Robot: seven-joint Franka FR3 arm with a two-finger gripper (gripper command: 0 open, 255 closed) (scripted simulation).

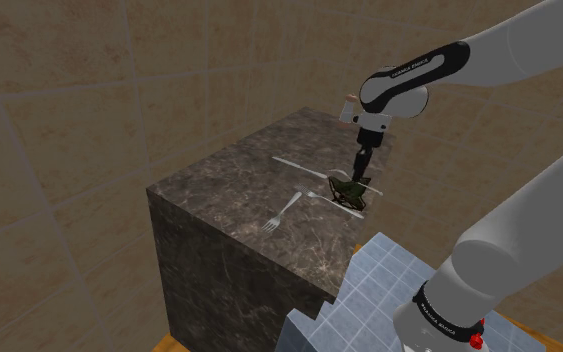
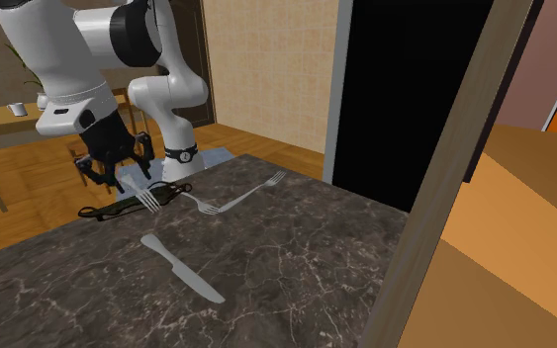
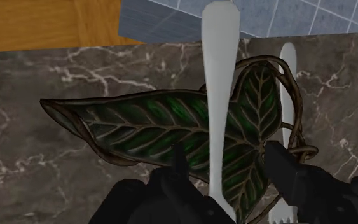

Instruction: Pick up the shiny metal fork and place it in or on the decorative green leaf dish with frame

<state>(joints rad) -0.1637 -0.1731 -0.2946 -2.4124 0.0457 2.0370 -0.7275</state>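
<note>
Overhead, the black gripper (image 3: 225,154) hangs just above a green leaf dish (image 3: 145,127) with a twisted dark frame, at the near edge of a dark marble counter (image 1: 229,180) beside the robot's stand. Its fingers (image 3: 179,162) stand well apart, released. A shiny fork (image 3: 220,76) lies lengthwise across the dish, between the fingers, and neither finger appears to touch it. In the second exterior view the gripper (image 2: 116,178) hovers over the dish (image 2: 103,211), with the fork's tines (image 2: 149,202) poking past the frame. A second fork (image 3: 288,70) lies just beside the dish, partly hidden by its frame. Farther along the counter, toward the second exterior view's right, lies a third fork (image 2: 251,193), and a knife (image 2: 182,269) lies well apart from the dish.
</note>
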